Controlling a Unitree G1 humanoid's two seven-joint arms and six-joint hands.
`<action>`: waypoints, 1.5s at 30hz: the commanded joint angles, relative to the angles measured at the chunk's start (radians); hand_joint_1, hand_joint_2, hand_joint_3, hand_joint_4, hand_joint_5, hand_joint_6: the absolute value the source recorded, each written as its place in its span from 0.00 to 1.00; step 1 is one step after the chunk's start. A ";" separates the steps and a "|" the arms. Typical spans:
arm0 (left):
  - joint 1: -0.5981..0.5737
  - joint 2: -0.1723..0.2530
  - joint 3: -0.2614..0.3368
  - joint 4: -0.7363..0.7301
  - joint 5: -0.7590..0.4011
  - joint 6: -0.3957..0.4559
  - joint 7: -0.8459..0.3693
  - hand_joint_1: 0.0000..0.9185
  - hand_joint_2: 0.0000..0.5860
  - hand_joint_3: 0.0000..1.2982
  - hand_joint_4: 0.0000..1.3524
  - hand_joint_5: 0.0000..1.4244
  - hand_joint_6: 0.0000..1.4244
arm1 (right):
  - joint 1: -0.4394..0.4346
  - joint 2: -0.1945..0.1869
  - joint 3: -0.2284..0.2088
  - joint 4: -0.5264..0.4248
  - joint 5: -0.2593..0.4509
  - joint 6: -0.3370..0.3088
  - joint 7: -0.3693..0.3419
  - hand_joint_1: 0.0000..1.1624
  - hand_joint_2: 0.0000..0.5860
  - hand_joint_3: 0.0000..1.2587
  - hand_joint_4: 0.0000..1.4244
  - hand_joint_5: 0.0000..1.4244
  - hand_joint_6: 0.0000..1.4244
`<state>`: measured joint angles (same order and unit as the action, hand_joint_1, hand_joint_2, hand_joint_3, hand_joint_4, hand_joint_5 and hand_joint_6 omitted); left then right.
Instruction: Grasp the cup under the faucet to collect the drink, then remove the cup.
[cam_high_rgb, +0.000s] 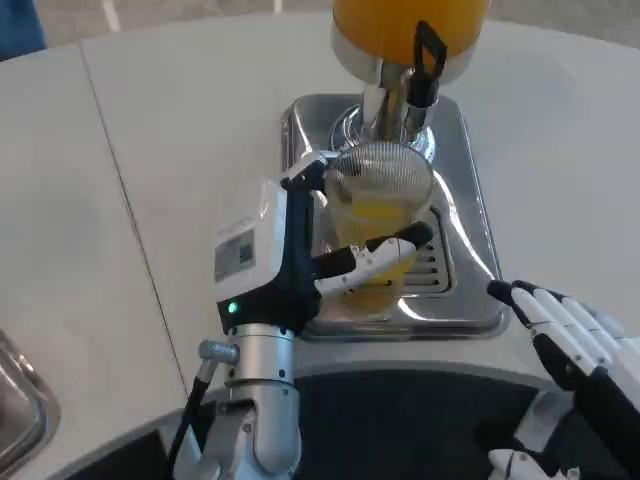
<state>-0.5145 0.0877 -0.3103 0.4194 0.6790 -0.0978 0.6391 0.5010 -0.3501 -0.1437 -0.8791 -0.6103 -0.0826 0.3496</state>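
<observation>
Cup (380, 215), mid-frame under the faucet (418, 75), is gripped by my left hand (300, 250); my right hand (575, 340), lower right, rests released.

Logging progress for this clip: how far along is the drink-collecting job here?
Done: the left robot hand grips the cup, which already holds some orange drink. In hand: the cup is held under the faucet above the drip tray. Left: removing the cup. The right robot hand waits, open.
</observation>
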 joint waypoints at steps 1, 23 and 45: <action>-0.002 0.021 -0.006 -0.031 0.017 -0.023 -0.003 0.64 0.07 0.78 0.90 1.00 1.00 | -0.005 0.002 0.015 0.007 -0.018 0.009 0.006 0.32 0.73 0.02 0.00 0.00 0.00; 0.039 0.125 0.018 -0.093 0.013 -0.041 -0.022 0.66 0.00 0.77 0.88 1.00 1.00 | -0.033 -0.001 0.047 0.014 -0.037 0.018 0.008 0.32 0.73 0.02 0.00 0.00 0.00; 0.159 0.256 0.088 -0.265 0.001 -0.078 -0.138 0.66 0.00 0.77 0.88 1.00 1.00 | -0.044 0.003 0.067 0.012 -0.049 0.023 -0.001 0.32 0.73 0.02 0.00 0.00 0.00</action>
<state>-0.3659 0.3356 -0.2360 0.2019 0.6788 -0.1374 0.5089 0.4526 -0.3493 -0.0755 -0.8688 -0.6521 -0.0627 0.3495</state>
